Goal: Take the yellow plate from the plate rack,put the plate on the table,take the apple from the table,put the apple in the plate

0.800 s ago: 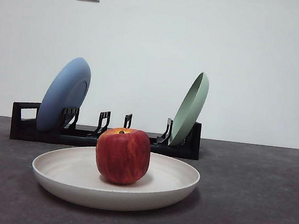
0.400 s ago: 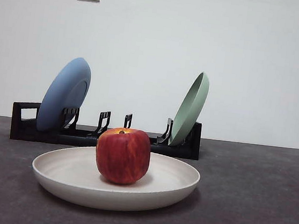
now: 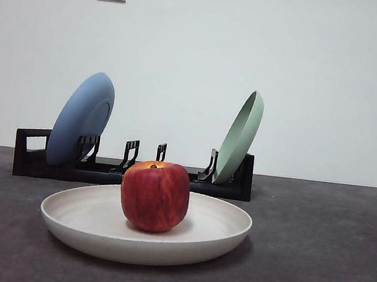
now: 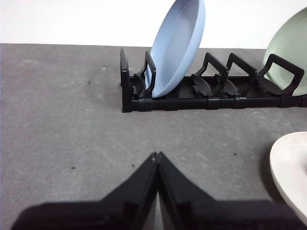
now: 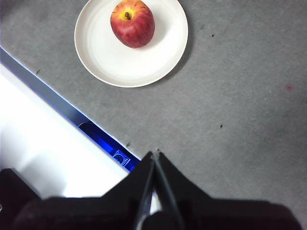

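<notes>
Left end effector (image 4: 157, 158): jaws closed, empty, low over tabletop (image 4: 62, 120), facing rack (image 4: 211, 91); plate (image 4: 292, 167) off to its side. Right end effector (image 5: 154, 155): closed, empty, high; apple (image 5: 133, 23) sits in plate, well apart. Front view: apple (image 3: 155, 196) in plate (image 3: 84, 221), w/ no arm near. Task looks done.

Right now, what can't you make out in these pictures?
- Front view: the apple hides part of the yellow plate floor and the plate rack middle.
- Left wrist view: the pale green plate is cut by the frame edge.
- Front view: neither claw shows.
</notes>
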{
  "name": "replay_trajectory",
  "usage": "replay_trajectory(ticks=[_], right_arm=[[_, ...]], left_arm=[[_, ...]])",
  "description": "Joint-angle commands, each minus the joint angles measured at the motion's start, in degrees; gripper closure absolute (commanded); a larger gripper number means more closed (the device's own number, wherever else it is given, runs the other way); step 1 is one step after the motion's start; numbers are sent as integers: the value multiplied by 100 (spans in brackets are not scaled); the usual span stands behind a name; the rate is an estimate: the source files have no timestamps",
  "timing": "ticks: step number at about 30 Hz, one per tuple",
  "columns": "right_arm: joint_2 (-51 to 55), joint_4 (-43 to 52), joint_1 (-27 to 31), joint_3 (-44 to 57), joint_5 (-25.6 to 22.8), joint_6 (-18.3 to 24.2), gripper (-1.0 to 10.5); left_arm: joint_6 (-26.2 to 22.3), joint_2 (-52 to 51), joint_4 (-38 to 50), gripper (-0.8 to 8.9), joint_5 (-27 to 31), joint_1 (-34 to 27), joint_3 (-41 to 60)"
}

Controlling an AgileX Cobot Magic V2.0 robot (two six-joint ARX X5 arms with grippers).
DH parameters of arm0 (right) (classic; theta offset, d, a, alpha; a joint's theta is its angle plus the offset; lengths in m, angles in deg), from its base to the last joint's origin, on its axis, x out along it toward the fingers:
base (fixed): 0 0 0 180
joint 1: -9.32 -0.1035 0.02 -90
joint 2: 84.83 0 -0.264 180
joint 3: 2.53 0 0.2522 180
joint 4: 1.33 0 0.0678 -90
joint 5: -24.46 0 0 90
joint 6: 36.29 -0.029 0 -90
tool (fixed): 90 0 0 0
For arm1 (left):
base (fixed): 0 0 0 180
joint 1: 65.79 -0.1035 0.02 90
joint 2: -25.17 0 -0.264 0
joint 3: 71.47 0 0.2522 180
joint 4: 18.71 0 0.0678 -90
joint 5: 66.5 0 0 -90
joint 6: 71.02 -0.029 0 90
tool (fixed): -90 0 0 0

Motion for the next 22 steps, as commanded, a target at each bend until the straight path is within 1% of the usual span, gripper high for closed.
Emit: replay_trajectory(ticks=[1, 2, 5, 6, 8, 10, 11, 13, 14, 17, 20, 22], right_arm=[[4, -116, -9, 26, -90, 201, 946], [22, -105, 7, 26, -205, 348, 946], [258, -87, 160, 26, -629, 544, 945], [317, 7, 236, 26, -769, 780, 946], [542, 455, 546, 33, -883, 986, 946], [817, 1145, 1016, 48, -761, 1036, 946], [955, 1517, 1333, 68, -621, 1032, 946], [1244, 2065, 2022, 105, -214, 1014, 946], [1419, 2343, 2494, 160, 35, 1019, 946], [1875, 3086, 3528, 498, 446, 1047, 946], [2465, 3930, 4236, 1246, 562, 1193, 946], [2833, 4400, 4468, 1812, 560, 1246, 946]], left_arm=[[59, 11, 35, 817, 0, -22, 59], [59, 11, 35, 817, 0, -22, 59], [59, 11, 35, 817, 0, -22, 59], [59, 11, 35, 817, 0, -22, 59], [59, 11, 35, 817, 0, -24, 59], [59, 11, 35, 817, 0, -22, 59], [59, 11, 35, 817, 0, -22, 59], [59, 13, 35, 817, 0, -22, 59], [59, 15, 35, 817, 0, -22, 59], [59, 17, 35, 817, 0, -24, 59], [59, 24, 35, 817, 0, -22, 59], [59, 24, 35, 817, 0, -22, 59]])
